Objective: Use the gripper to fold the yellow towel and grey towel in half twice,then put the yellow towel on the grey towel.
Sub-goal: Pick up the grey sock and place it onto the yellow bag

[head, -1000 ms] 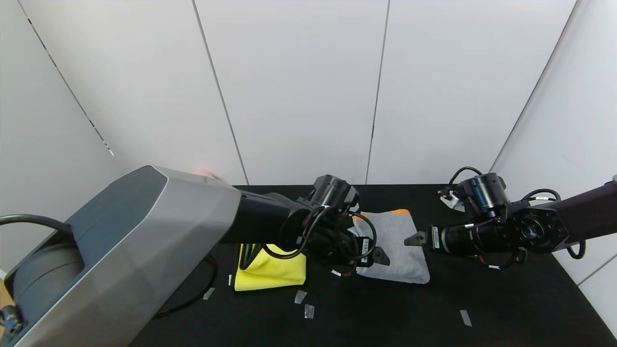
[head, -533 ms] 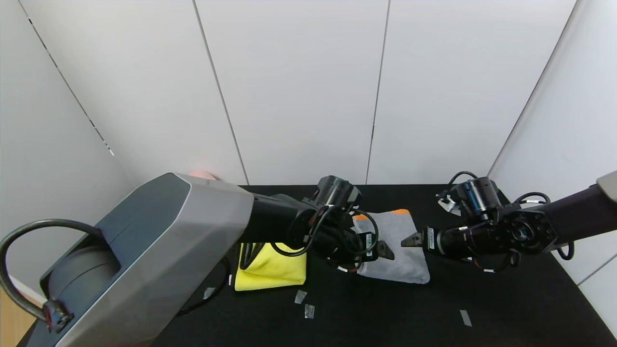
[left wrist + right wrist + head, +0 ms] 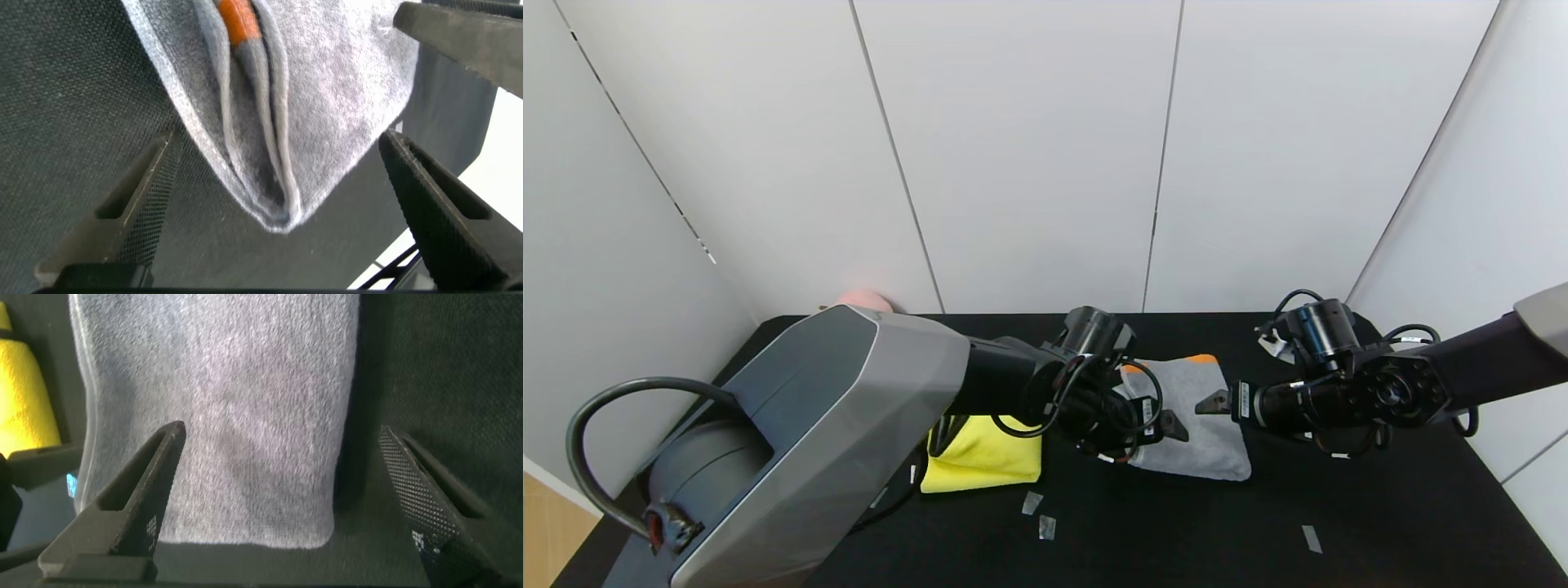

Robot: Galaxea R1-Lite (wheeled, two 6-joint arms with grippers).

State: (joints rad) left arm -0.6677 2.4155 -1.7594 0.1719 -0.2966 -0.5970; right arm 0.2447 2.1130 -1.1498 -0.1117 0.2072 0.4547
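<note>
The grey towel point(image 3: 1205, 429) lies folded on the black table, with an orange band point(image 3: 1201, 358) showing at its far edge. My left gripper point(image 3: 1173, 425) hovers open at its left side. In the left wrist view its jaws point(image 3: 278, 143) straddle a layered corner of the grey towel point(image 3: 327, 98) without touching. My right gripper point(image 3: 1213, 403) is open at the towel's right side, over the grey towel's point(image 3: 221, 416) edge point(image 3: 282, 433). The yellow towel point(image 3: 984, 461) lies folded to the left, partly behind my left arm, and shows as a yellow sliver point(image 3: 24, 400) in the right wrist view.
Small tape scraps point(image 3: 1031, 502) lie in front of the towels, and another tape scrap point(image 3: 1312, 538) lies near the front right. A pink object point(image 3: 866, 299) sits at the back left corner. White walls close the table in behind and on both sides.
My right gripper has crept left towards the grey towel's right edge. The left arm has shifted slightly forward, its gripper staying at the towel's left side. Both towels lie as before.
</note>
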